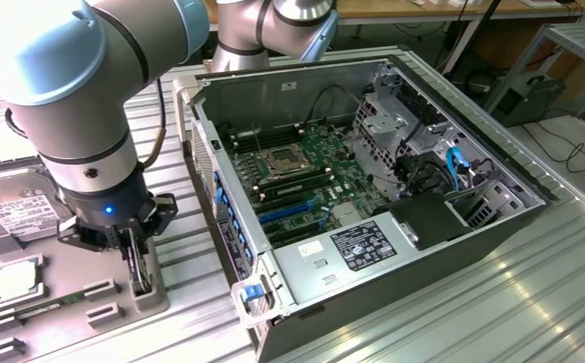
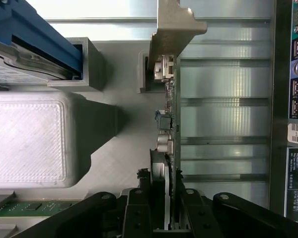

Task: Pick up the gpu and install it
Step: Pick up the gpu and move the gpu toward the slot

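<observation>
Gpu (image 2: 172, 99) stands on edge in a slot of the grey holder (image 1: 156, 299), at the exterior view's left of the open computer case (image 1: 424, 302). The gripper (image 2: 170, 191) straddles the end away from its metal bracket (image 2: 176, 25), jaws narrow, seemingly pinching the card from both sides.

gpu (image 2: 172, 94) bracket: was dull, silvery metal
worktop (image 2: 228, 79): was ribbed, glossy metal
holder block (image 2: 27, 139): was matt, rough grey plastic
</observation>
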`<move>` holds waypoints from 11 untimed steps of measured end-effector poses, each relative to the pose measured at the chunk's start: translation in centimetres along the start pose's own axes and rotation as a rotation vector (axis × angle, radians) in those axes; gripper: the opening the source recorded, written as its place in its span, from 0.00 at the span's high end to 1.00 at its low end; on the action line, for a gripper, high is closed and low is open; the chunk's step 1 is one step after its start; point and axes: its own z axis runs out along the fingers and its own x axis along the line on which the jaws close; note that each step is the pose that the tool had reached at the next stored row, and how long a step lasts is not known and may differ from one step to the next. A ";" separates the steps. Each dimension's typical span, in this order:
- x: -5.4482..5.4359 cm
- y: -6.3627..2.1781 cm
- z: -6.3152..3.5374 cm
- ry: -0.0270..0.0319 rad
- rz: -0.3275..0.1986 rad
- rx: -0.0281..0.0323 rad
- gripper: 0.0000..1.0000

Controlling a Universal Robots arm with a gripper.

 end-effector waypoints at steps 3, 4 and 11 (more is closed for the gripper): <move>0.0 0.00 0.01 -0.0001 0.000 0.0000 0.72; 0.0 0.00 0.00 0.0000 0.000 0.0000 0.72; 0.0 0.00 0.01 -0.0001 0.000 -0.0001 0.72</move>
